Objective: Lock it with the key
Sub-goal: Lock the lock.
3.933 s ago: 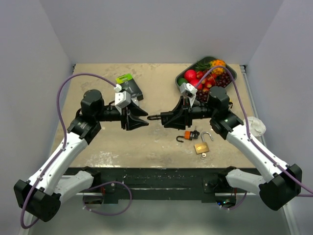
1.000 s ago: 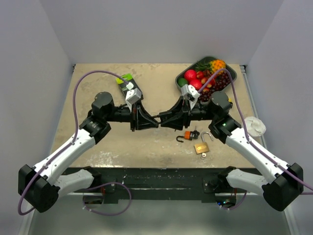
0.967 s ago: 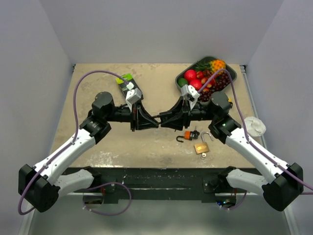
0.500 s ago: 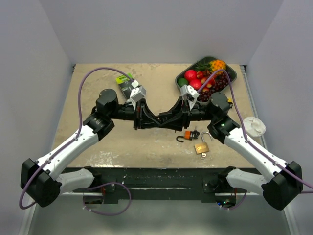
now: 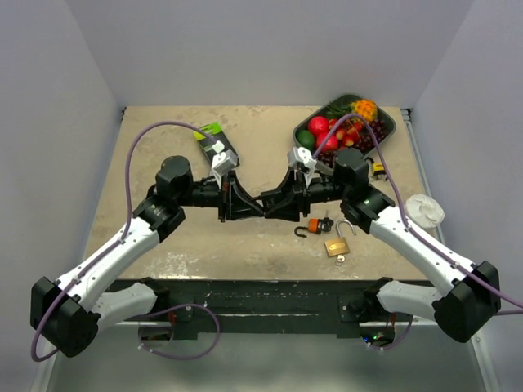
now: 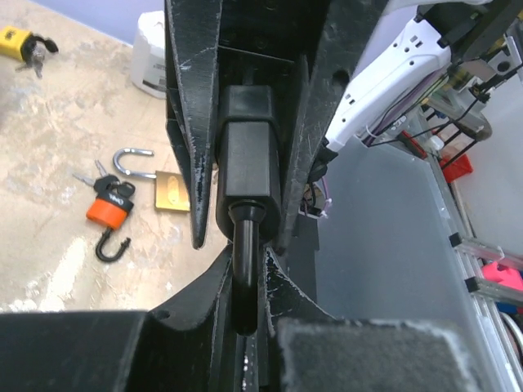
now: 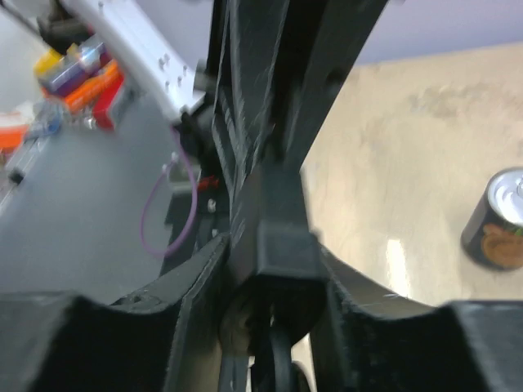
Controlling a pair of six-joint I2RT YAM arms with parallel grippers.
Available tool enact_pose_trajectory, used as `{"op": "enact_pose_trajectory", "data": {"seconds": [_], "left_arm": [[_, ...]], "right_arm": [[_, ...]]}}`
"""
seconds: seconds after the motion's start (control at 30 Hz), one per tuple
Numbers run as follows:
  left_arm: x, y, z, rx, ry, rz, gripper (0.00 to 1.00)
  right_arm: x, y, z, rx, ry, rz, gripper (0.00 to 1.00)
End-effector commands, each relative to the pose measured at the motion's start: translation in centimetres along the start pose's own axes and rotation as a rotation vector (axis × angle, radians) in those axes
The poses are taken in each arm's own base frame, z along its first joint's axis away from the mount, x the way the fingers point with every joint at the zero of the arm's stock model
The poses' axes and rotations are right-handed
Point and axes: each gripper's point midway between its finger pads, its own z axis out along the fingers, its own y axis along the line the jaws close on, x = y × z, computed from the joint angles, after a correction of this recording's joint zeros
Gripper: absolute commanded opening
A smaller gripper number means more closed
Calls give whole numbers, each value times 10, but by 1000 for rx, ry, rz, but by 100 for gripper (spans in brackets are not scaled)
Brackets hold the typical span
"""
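The left gripper [image 5: 257, 202] pinches tight on the thin bar of a black lock [image 6: 248, 155]. Facing it tip to tip, the right gripper [image 5: 272, 200] lets go of the lock's body. Near the right gripper lie an unlocked orange padlock [image 5: 313, 228] and brass padlock [image 5: 337, 246]

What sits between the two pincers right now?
A black lock, gripped by the left pincer as the right pincer opens; clearest in the left wrist view.
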Motion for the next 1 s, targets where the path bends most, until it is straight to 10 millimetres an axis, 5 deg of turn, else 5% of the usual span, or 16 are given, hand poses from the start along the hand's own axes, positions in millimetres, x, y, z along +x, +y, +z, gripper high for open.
{"op": "enact_pose_trajectory", "data": {"seconds": [0.0,0.13,0.53,0.7,0.97], "left_arm": [[-70,-22,-20,-15,-208,253,0],[-61,-17,-24,-31,-172,275,0],[-8,-3,-27,3,54,325,0],[2,3,-25,34,122,350,0],[13,12,-19,67,228,337,0]], "right_arm": [[43,10,-6,-62,139,80,52],[38,4,-12,-35,147,65,55],[15,-5,-34,45,186,-40,93],[12,-2,-37,33,208,-67,94],[25,-10,-16,-4,205,-6,85]]}}
